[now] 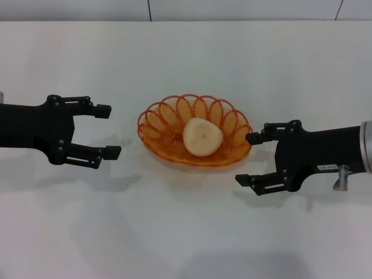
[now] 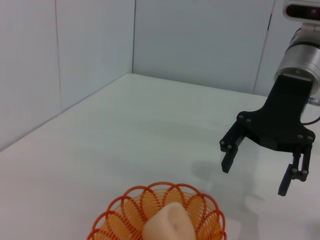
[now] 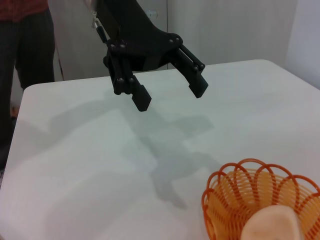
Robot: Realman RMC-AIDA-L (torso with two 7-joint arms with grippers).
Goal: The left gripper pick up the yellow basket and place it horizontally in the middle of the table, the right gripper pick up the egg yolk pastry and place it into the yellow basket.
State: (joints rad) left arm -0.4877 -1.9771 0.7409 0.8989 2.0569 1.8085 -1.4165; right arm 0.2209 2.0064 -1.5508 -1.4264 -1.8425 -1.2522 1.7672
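You have the yellow basket sitting flat on the table, roughly at its middle, and everything else can be placed from it. The egg yolk pastry lies inside the basket, resting near its middle. Your left gripper hovers just beside the basket's left end, not touching it, with its two fingers spread wide and nothing between them. Your right gripper is near the basket's right end, its upper fingertip close to the scalloped rim, and its fingers are likewise parted and empty. Both claws point inward at the basket from opposite sides, and both float clear of the tabletop.
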